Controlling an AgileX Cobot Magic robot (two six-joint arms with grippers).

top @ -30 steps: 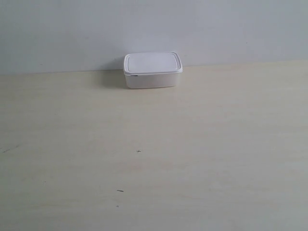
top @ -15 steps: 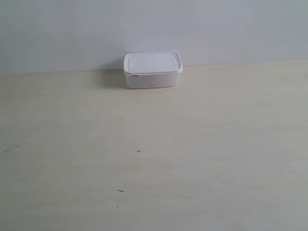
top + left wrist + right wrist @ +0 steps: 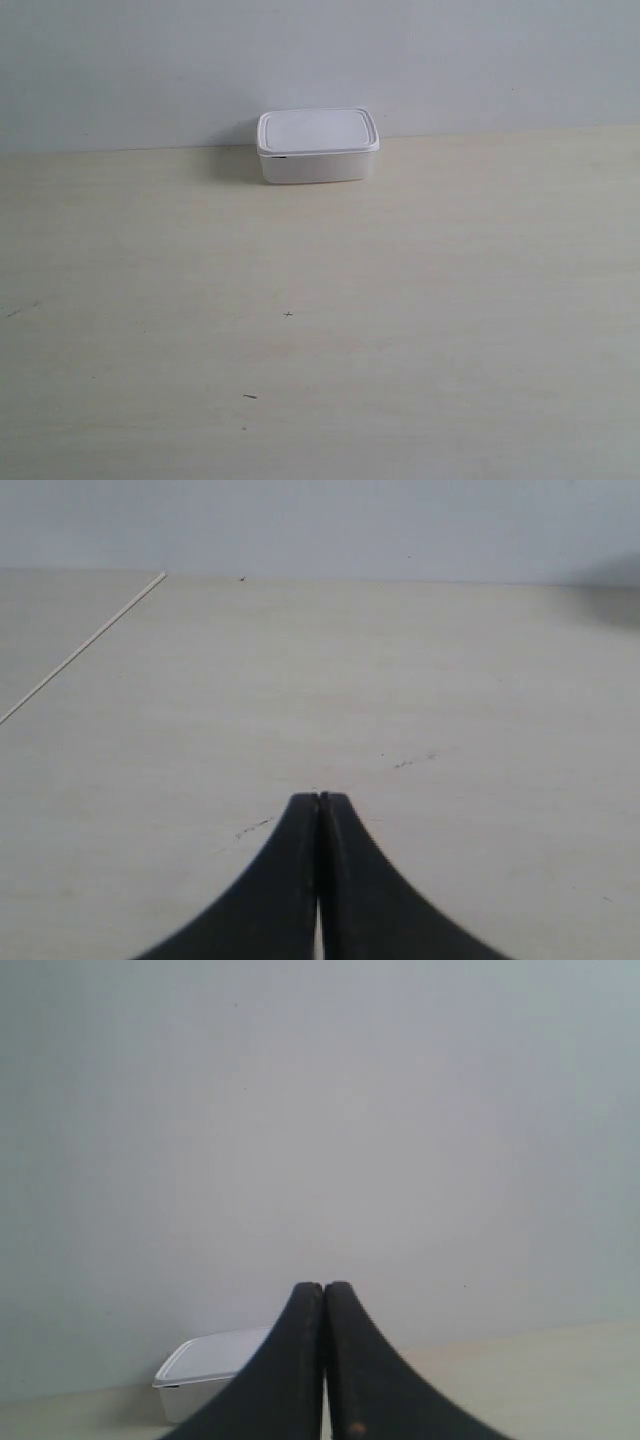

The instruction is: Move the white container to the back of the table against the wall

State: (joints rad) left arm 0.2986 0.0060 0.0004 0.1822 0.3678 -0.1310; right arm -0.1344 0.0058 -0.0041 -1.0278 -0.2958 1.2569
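The white container [image 3: 317, 146] stands upright with its lid on, at the far edge of the table [image 3: 320, 330], touching or nearly touching the wall [image 3: 320, 60]. Neither arm shows in the exterior view. In the right wrist view the container [image 3: 205, 1370] sits far off against the wall [image 3: 320, 1110], partly hidden behind my right gripper [image 3: 323, 1286], which is shut on nothing. My left gripper [image 3: 319, 796] is shut too, empty, low over bare tabletop [image 3: 300, 680]; the container is out of that view.
A thin pale seam or edge line [image 3: 85, 650] crosses the tabletop in the left wrist view. A few small dark specks [image 3: 288, 314] mark the table surface. A dark shadow [image 3: 610, 590] lies at the back of the table.
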